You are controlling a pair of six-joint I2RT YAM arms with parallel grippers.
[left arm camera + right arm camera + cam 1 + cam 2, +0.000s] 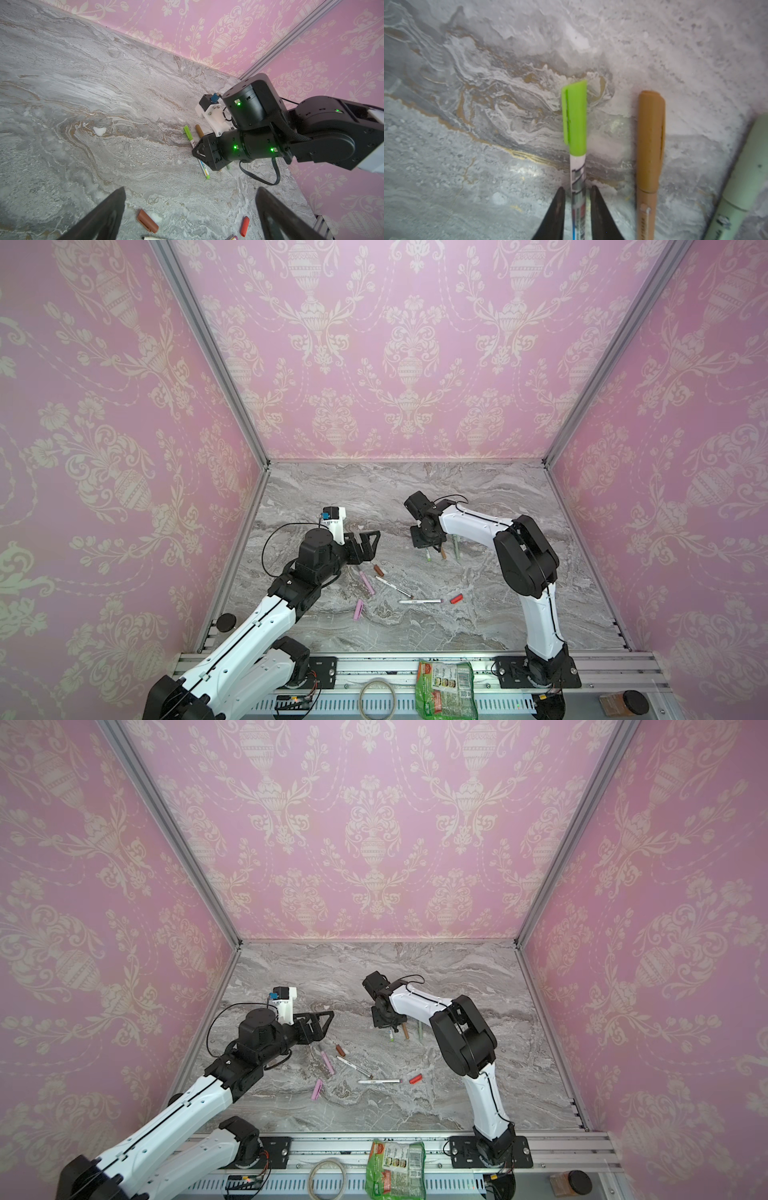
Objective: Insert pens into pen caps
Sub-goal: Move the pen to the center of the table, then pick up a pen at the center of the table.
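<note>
My left gripper (376,548) hangs over the marble table (478,497), jaws spread wide with nothing between them. Just in front of it the loose things lie flat. A pink cap (358,609) is apart from the pink pen (367,581), and a brown cap (378,570) sits near that pen's far end. Next come a slanted white pen (393,587) and a level white pen (419,601), whose dark barrel print is too small for me to read. A red cap (456,598) lies just off its tip, not touching.

Further right, my right gripper (577,188) is down at the table, jaws astride the barrel of the green-capped pen (579,172). I see a sliver of gap on each side, so it is not clamped. The bright green cap (574,116) is seated on that pen, and the barrel print is blurred. Beside it lie the capped tan pen (650,145) and the capped pale green pen (741,166), their lettering unreadable.

On the front rail are a tape ring (377,699), a green packet (446,691) and a black-lidded jar (625,703). I cannot read the packet's barcoded label or see its contents, and the jar holds something brown.
</note>
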